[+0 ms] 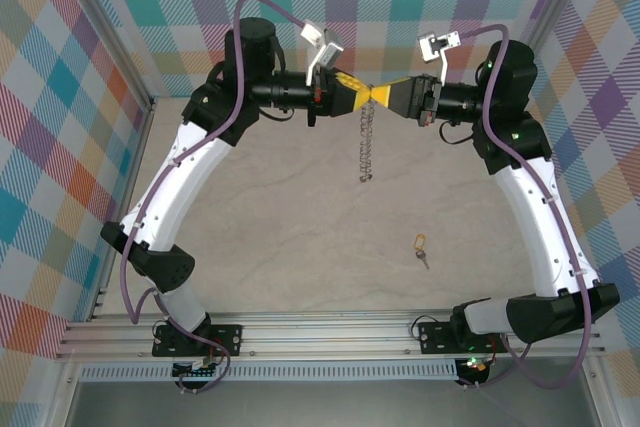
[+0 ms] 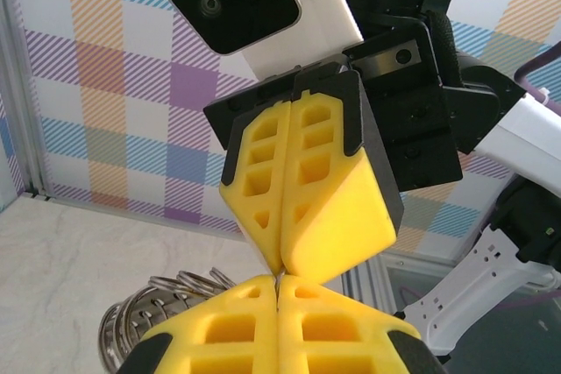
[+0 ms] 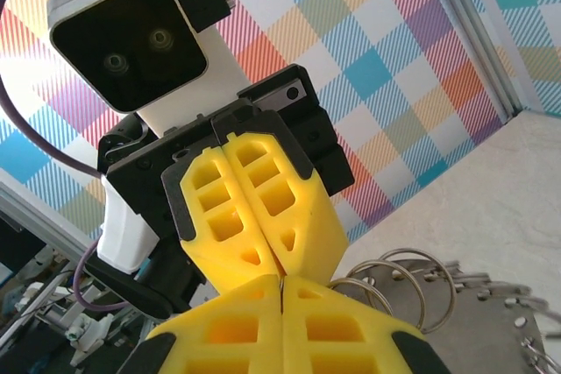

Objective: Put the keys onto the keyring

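From the overhead camera I have both arms reaching in toward each other at the far side of the table [image 1: 250,207], fingertips meeting nose to nose in mid-air. The left gripper [image 1: 367,95] is pinched fully together, and the keyring [image 1: 367,142] dangles from that meeting point as a limp chain of loops, its lower end well clear of the tabletop. The right gripper [image 1: 386,95] is squeezed flat as well.

On the left wrist camera, my own yellow fingers [image 2: 228,326] sit at the bottom with the keyring [image 2: 145,313] bunched just beside them. The right gripper [image 2: 280,256] faces me, tip touching tip. The right wrist camera mirrors this, with the left gripper [image 3: 279,262] opposite and the keyring [image 3: 408,282] just beside my fingers [image 3: 333,326]. The pinch point itself is hidden, so I read the left as holding the wire. I can't tell whether the right has caught it too.

The key [image 1: 421,249] lies loose on the table, well apart from the ring and nearer the right arm's base. By my judgement, little is done so far. The ring is lifted and held, but the key hasn't been picked up, no loop looks pried open, and all the threading is still ahead.
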Available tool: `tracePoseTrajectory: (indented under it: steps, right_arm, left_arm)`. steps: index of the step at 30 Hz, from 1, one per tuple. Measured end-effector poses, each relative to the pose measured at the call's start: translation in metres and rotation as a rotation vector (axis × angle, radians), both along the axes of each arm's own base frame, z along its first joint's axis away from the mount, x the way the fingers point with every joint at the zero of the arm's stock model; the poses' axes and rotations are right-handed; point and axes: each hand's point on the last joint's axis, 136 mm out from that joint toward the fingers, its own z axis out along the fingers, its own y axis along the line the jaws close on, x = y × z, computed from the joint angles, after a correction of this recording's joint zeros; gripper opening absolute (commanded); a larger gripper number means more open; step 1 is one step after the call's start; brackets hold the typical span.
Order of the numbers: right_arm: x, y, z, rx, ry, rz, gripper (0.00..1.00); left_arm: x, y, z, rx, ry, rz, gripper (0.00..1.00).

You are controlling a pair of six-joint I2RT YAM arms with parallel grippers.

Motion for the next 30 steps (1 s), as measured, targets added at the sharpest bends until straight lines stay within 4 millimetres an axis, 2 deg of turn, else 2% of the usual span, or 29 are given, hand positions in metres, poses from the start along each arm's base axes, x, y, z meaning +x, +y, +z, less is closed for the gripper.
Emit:
tracePoseTrajectory:
  steps: [2, 9, 15, 23, 30]
  right_arm:
    - [0.002, 0.0, 0.001, 0.002, -0.008, -0.012, 0.0]
    - [0.013, -0.003, -0.005, 0.002, -0.005, -0.081, 0.0]
    - [0.021, -0.008, 0.002, 0.025, -0.033, -0.159, 0.0]
    - [0.021, -0.017, 0.031, 0.116, -0.1, -0.237, 0.0]
    - [0.027, -0.02, 0.052, 0.205, -0.115, -0.257, 0.0]
  left_arm:
    - [0.002, 0.0, 0.001, 0.0, 0.002, 0.014, 0.14]
    - [0.02, 0.006, 0.002, 0.009, 0.004, 0.146, 0.34]
    - [0.032, 0.021, 0.001, -0.01, 0.09, 0.296, 0.42]
    - [0.041, 0.017, 0.003, -0.146, 0.26, 0.322, 0.43]
    - [0.038, 0.012, 0.036, -0.292, 0.31, 0.252, 0.41]
